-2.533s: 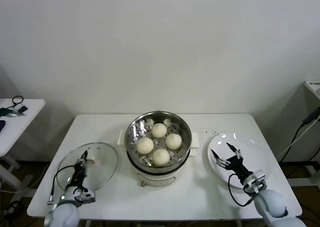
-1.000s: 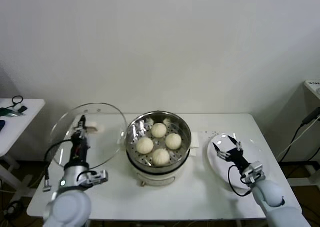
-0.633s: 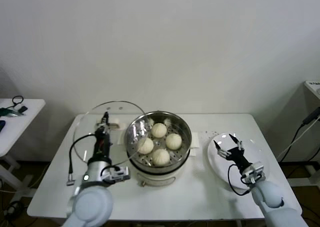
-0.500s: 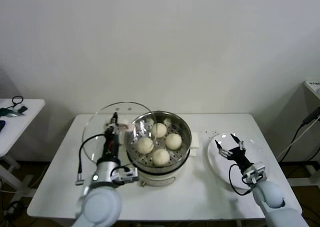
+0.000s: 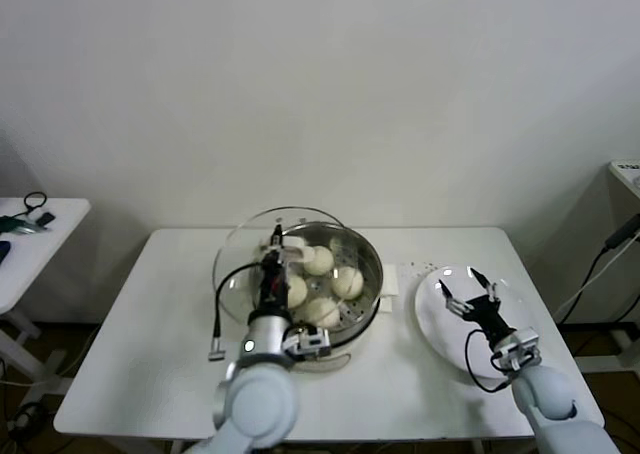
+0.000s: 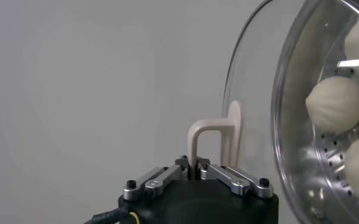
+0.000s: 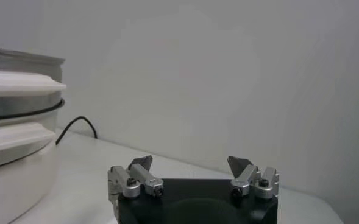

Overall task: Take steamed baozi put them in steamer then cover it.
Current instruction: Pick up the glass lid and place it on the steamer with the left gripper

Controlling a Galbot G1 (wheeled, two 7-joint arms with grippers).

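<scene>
The steamer [image 5: 366,314] stands mid-table with four baozi [image 5: 347,282] on its perforated tray. My left gripper [image 5: 275,242] is shut on the cream bar handle [image 6: 213,137] of the glass cover [image 5: 238,266]. It holds the cover tilted in the air over the steamer's left half. In the left wrist view my left gripper [image 6: 195,165] pinches the handle's leg, with the cover's rim [image 6: 245,73] beside the steamer's rim [image 6: 287,122] and a baozi [image 6: 334,103]. My right gripper [image 5: 470,289] is open and empty above the white plate [image 5: 505,314]. The right wrist view also shows it open [image 7: 191,161].
The white plate lies bare at the table's right side. The steamer's white base [image 7: 8,152] shows well off from my right gripper. A small side table [image 5: 30,236] with a few items stands far left. Cables [image 5: 600,264] hang at far right.
My left gripper lifted the cover from the table's left side and carried it right, up over the steamer. My right gripper stayed open over the plate, shifting only slightly.
</scene>
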